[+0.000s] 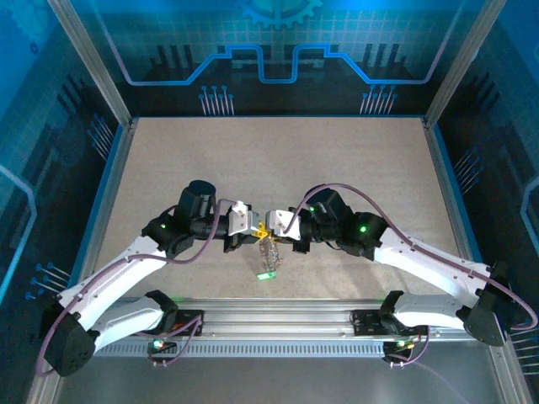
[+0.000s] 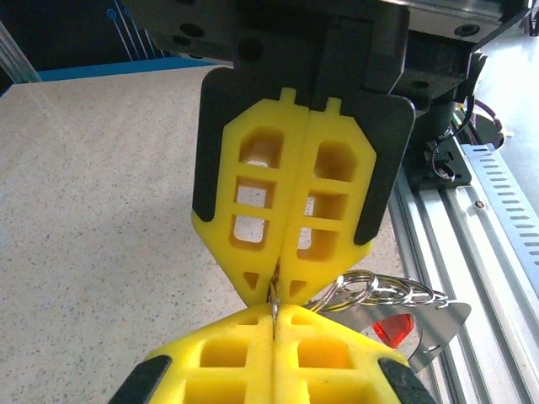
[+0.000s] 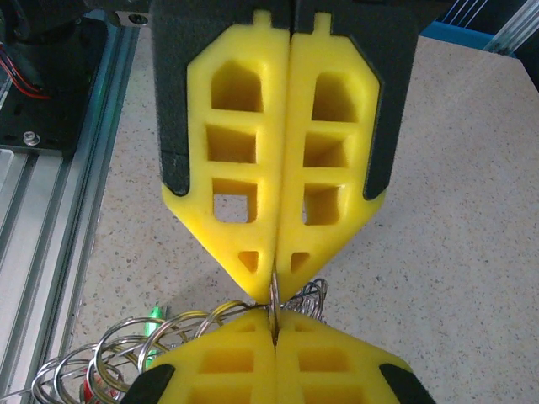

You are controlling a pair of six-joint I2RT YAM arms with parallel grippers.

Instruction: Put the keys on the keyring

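keyring (image 2: 274, 300): only a short stub of thin wire is visible, pinched where the two claws meet tip to tip above the middle of the tabletop (image 1: 354, 168). The rest of the loop is hidden between the yellow fingers (image 2: 253, 202).

left claw (image 2: 274, 326): fingers pressed together, clamped on that wire. Its body is cropped by the top edge of the left wrist view.

right claw (image 2: 276, 282): directly opposite, fingers also pressed together on the same wire.

keys (image 2: 383, 295): a bunch of small silver split rings fans out just beside the tips. A red tag (image 2: 394, 328) and a flat metal blade (image 2: 442, 320) sit behind them, partly covered.

Right wrist view: the rings bunch at lower left, cut off by the frame edge, with a green tag (image 3: 154, 318) peeking through.

Top view: the bunch hangs from the claws toward the rail (image 1: 278, 313), green tag at its end. Individual keys are too small to count. Can't tell whether the bunch touches the tabletop.
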